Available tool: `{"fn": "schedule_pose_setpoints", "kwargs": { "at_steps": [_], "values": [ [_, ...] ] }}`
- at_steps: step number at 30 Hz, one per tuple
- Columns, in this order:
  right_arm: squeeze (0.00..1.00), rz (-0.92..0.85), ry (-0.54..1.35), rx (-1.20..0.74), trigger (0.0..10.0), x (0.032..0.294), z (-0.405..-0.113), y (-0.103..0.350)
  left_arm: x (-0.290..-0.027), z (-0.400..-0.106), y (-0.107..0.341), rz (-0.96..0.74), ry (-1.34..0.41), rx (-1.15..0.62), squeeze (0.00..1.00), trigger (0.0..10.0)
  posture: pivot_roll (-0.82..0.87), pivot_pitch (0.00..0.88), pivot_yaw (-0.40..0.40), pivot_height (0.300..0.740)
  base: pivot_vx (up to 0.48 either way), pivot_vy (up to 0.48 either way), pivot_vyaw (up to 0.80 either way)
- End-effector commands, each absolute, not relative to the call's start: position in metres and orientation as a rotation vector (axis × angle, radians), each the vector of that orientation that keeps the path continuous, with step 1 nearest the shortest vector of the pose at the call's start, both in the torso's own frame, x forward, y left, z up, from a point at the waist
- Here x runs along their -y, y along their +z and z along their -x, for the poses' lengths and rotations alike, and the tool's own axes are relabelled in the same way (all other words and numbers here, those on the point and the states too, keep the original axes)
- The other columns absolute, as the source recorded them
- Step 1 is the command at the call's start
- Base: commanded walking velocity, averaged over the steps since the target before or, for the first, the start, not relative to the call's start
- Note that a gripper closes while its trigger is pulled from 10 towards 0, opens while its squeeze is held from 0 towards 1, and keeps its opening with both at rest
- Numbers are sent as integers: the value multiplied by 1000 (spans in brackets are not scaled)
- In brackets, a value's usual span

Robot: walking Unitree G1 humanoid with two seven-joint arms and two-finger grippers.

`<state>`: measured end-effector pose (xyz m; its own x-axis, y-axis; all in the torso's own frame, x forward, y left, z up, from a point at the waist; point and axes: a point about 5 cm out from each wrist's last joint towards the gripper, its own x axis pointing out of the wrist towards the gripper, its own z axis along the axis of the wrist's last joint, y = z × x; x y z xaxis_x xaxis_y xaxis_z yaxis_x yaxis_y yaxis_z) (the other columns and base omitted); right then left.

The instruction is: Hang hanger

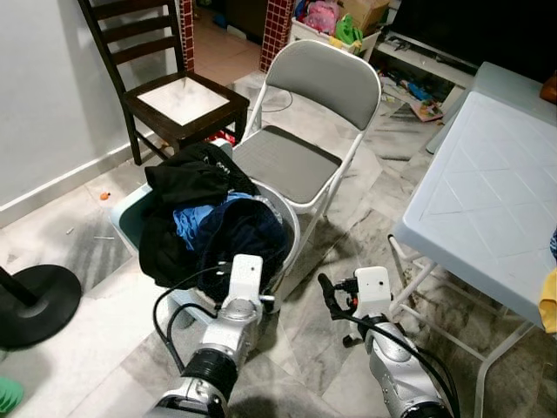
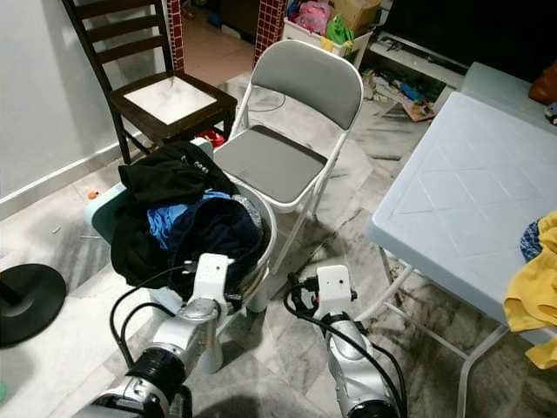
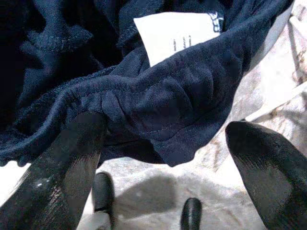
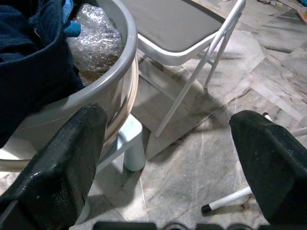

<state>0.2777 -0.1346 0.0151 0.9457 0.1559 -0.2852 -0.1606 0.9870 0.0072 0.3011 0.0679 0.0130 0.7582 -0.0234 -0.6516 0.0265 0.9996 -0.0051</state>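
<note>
Here, item by item. Laundry basket (image 1: 283,216): grey, round, set on a pale stool (image 4: 129,143) on the marble floor (image 1: 322,348), just in front of the folding chair (image 1: 305,131). Contents heaped above the rim: black garment (image 1: 187,178) on top, blue cloth (image 1: 187,222) beneath it, navy garment (image 1: 248,235) spilling toward the robot, clear crinkled plastic (image 4: 98,36) against the inner wall.

Left gripper (image 3: 163,167): at the near edge of the basket, fingers spread, one finger (image 3: 67,167) touching the hem of the navy garment, the other apart from it. A white label (image 3: 177,33) shows on that garment.

Right gripper (image 4: 168,158): high over the floor, beside the basket and before the folding chair's legs, fingers spread wide, nothing between them.

Hanger: cannot be made out in the heap or anywhere around it.

Surroundings: folding chair, grey seat and back on a white frame. Dark wooden chair (image 1: 165,87) with a pale seat, by the white wall, behind the basket. White plastic table (image 1: 487,200) on the robot's right, a yellow cloth (image 2: 535,287) at its near edge. Black round base (image 1: 35,305) on the floor at the left. Clutter of toys and boxes (image 1: 339,17) at the far side of the room
</note>
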Motion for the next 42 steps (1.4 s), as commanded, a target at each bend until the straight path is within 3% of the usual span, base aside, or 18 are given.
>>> {"fn": "schedule_pose_setpoints", "kwargs": {
  "at_steps": [1, 10, 11, 12, 13, 21, 42],
  "values": [
    [0, 32, 139, -303, 10000, 143, -274, 12, -48, -313, 30, 28, -55, -656, 0, 10000, 191, 122, -163, 740, 0, 0, 0],
    [0, 37, 140, -309, 10000, 143, -273, 10, -63, -318, 26, 31, -27, -650, 0, 10000, 189, 126, -169, 740, 0, 0, 0],
    [0, 37, 141, -310, 10000, 143, -273, 10, -67, -319, 26, 27, -15, -642, 0, 9176, 190, 128, -168, 740, 0, 0, 0],
    [0, 37, 142, -311, 10000, 142, -273, 10, -70, -320, 26, 27, -8, -636, 0, 1765, 190, 127, -167, 740, 0, 0, 0],
    [0, 37, 144, -312, 10000, 142, -273, 10, -74, -321, 26, 17, -1, -626, 0, 0, 190, 127, -167, 740, 0, 0, 0],
    [0, 39, 143, -317, 10000, 142, -272, 8, -96, -331, 32, -38, 46, -569, 0, 0, 201, 121, -163, 740, 0, 0, 0],
    [0, 50, 138, -312, 10000, 145, -274, 9, -98, -334, 36, -43, 51, -527, 0, 0, 197, 113, -168, 740, 0, 0, 0]
  ]
}}
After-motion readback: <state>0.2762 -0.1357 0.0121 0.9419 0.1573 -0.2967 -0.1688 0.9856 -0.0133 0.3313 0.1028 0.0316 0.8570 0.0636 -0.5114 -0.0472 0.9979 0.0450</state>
